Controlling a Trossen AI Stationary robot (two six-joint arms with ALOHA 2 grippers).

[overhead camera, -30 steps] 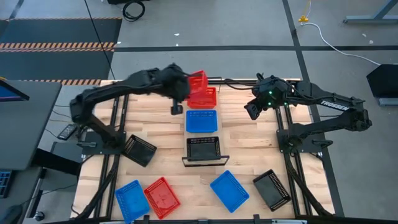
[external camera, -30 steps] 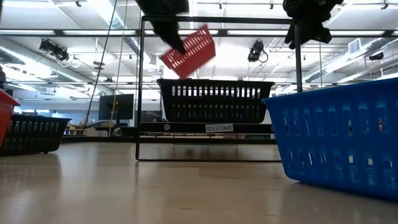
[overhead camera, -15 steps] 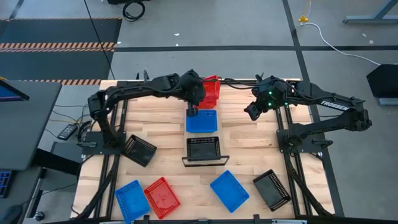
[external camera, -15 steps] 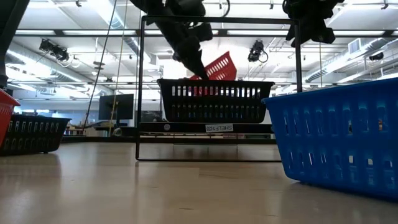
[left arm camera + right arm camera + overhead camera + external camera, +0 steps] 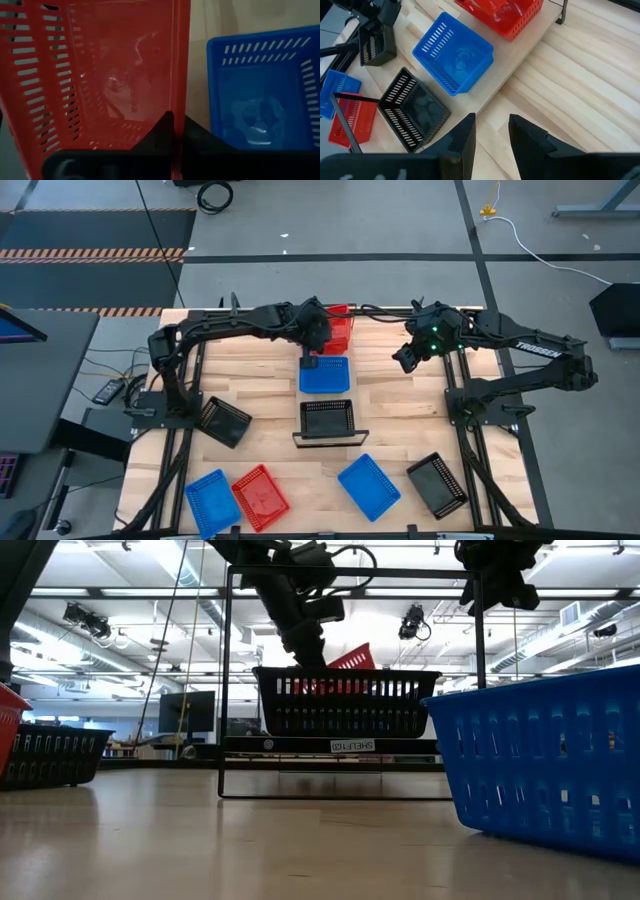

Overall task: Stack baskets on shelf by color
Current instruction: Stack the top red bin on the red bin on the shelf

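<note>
Three baskets are lined up along the shelf [image 5: 516, 60] in the table's middle: a black basket [image 5: 327, 420] at its near end, a blue basket [image 5: 324, 375] behind it, and a red basket [image 5: 338, 330] at the far end. My left gripper [image 5: 172, 134] is shut on another red one, which shows tilted in the low view [image 5: 350, 660], its lower part hidden behind the black basket [image 5: 345, 700]. My right gripper [image 5: 491, 132] hovers open to the right of the shelf, with nothing between its fingers. My left gripper pinches the held red basket's side wall [image 5: 179, 107], the one next to the blue basket [image 5: 265, 95], between its two fingers. They come slanting down from the table's left. The basket is tilted; whether its bottom touches the red basket below I cannot tell.
Loose baskets lie on the tabletop: a black one [image 5: 223, 420] at the left, a blue one [image 5: 210, 498] and a red one [image 5: 261, 496] near left, another blue one [image 5: 369, 485] and a black one [image 5: 437, 483] near right. A thin black frame [image 5: 228, 680] stands over the shelf.
My left gripper has gone down and toward the table's right, staying shut on the red basket. The basket has sunk from high above the shelf to just behind the black basket's rim in the low view, and it stays tilted.
</note>
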